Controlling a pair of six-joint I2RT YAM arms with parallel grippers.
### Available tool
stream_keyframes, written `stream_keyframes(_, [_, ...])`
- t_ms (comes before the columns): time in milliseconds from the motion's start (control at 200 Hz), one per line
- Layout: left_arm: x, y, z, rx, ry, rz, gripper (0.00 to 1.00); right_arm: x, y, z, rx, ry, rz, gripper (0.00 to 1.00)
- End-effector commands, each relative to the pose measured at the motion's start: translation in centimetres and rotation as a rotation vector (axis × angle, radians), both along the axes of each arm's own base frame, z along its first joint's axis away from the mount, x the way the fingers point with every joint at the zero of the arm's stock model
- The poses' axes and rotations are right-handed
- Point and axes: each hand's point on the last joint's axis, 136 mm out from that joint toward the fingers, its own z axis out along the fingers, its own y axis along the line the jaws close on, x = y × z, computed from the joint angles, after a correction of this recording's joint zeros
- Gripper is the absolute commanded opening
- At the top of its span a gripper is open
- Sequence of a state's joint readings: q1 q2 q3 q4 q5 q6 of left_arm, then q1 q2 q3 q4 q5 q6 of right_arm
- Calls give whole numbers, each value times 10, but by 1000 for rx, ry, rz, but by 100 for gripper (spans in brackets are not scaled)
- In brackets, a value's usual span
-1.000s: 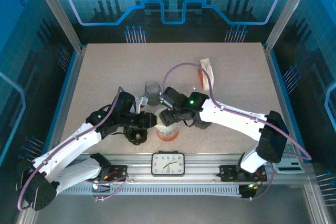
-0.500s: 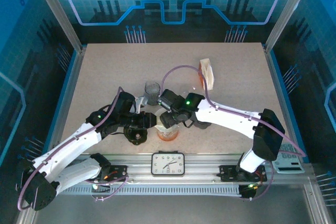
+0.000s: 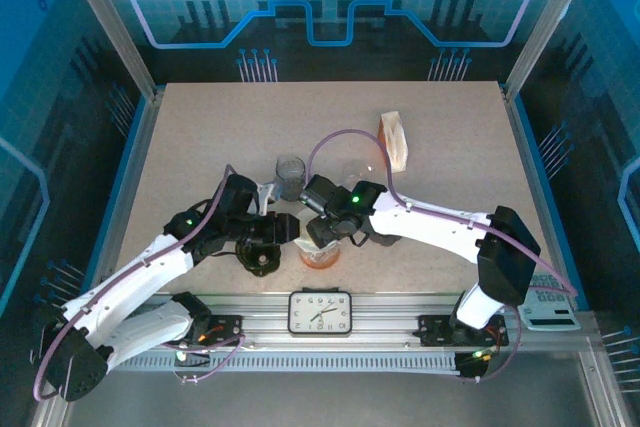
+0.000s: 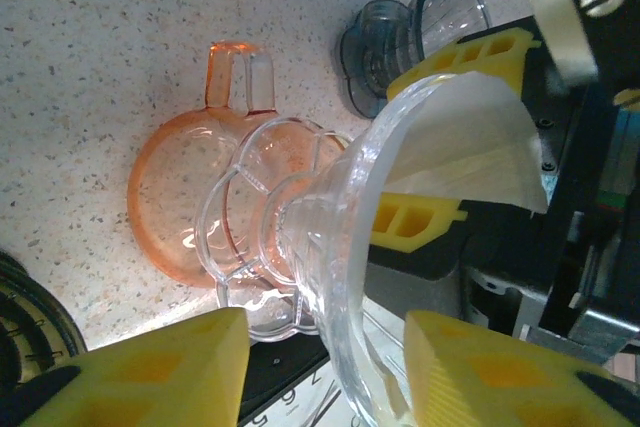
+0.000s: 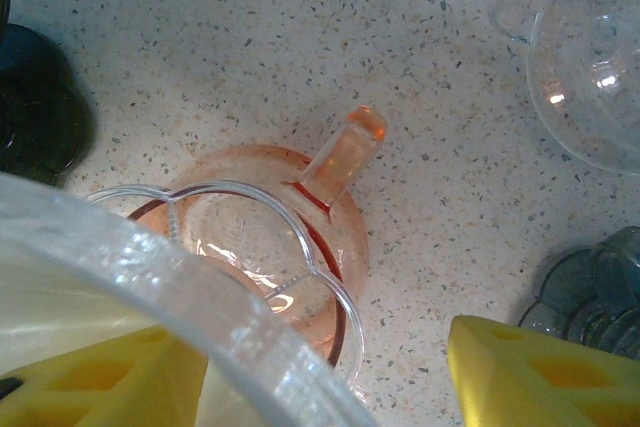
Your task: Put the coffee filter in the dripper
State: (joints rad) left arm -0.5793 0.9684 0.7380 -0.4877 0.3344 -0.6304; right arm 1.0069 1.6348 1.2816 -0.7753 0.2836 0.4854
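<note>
The clear dripper (image 4: 330,247) sits on the orange cup (image 4: 190,207), the left gripper's yellow fingers part open around its rim. Opposite, the right gripper (image 5: 330,367) is open, with the white filter (image 4: 470,147) inside the dripper's mouth against the wall.

White arm links, black joints, purple cables, green lights, yellow ribbed fingers (image 4: 440,217).
</note>
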Motion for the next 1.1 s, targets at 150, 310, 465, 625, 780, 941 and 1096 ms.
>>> stream_keyframes(150, [4,-5,21,-48,-43,6,55,2,-5,-15,-51,-6,-5,66])
stream_keyframes(310, [3,-8,17,-46,-24,-10,52,2,-5,-16,-51,-5,-5,65])
stream_keyframes(465, [-1,-7,14,-38,-9,-19,41,3,-4,-16,-50,-3,-5,65])
stream_keyframes(625, [-2,-6,14,-37,-10,-22,30,3,-3,-17,-50,0,-5,65])
stream_keyframes(780, [-2,-6,15,-37,-6,-19,37,3,-2,-17,-46,2,-6,65])
stream_keyframes(941, [-4,-5,21,-45,-17,-21,47,3,-2,-16,-45,1,-8,65])
stream_keyframes(1096, [-11,-6,18,-29,-9,-50,41,3,-2,-17,-45,2,-11,65])
